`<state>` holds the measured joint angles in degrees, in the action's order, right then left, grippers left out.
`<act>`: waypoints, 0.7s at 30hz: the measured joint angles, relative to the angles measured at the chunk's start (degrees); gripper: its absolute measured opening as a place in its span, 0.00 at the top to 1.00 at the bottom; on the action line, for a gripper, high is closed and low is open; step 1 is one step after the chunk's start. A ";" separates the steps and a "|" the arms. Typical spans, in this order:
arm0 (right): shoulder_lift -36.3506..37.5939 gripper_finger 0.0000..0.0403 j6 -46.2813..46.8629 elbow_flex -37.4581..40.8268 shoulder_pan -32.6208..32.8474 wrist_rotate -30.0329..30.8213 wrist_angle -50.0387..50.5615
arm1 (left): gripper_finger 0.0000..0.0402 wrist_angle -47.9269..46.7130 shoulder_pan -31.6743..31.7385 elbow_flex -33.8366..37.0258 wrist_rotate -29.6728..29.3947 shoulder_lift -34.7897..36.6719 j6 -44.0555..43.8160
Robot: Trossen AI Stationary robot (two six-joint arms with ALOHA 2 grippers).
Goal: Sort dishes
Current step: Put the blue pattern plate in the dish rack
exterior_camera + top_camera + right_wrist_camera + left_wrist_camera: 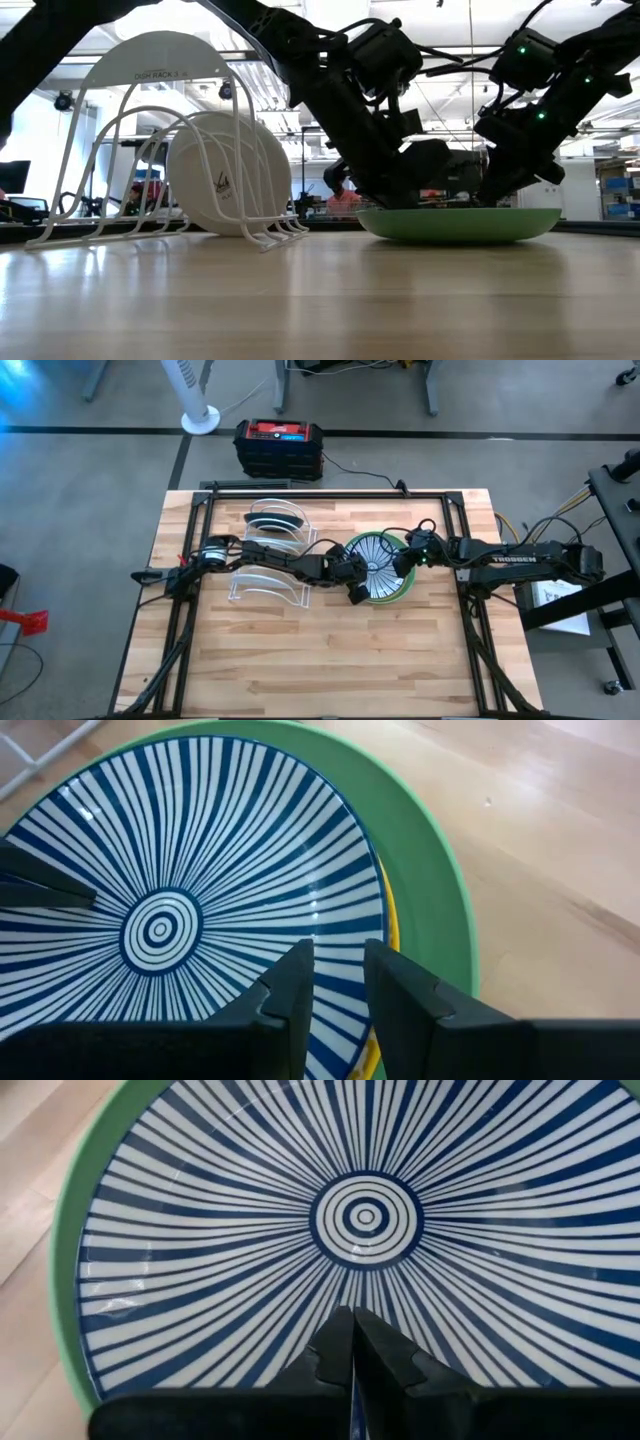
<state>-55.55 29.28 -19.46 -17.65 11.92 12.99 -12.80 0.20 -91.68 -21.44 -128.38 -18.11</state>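
Left gripper (pixel 352 1342) fingers pinched shut over the striped plate (pixel 366 1217), right gripper (pixel 337 982) fingers narrowly apart at its rim; stiff, glazed, slippery, breakable, so grab the edge

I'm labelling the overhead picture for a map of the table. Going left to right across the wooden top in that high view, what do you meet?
White wire rack with a dark plate standing in it → left gripper, shut → blue-lined plate on the green plate → right gripper at the stack's right rim.
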 joint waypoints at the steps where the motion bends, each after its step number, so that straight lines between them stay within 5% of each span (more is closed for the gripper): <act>1: 0.00 0.80 0.01 0.00 0.00 0.00 0.02 | 1.00 0.00 0.01 0.00 0.01 0.00 0.00; 9: 0.00 0.80 0.43 0.01 0.00 0.13 0.12 | 1.00 -0.02 0.01 0.00 0.01 0.00 0.00; 21: -0.93 0.63 1.48 0.04 -0.76 1.18 1.89 | 1.00 -0.03 0.20 0.21 0.01 0.02 -0.02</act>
<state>-56.48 30.76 -19.42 -18.41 13.10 14.89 -12.83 0.40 -91.47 -21.43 -128.35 -18.13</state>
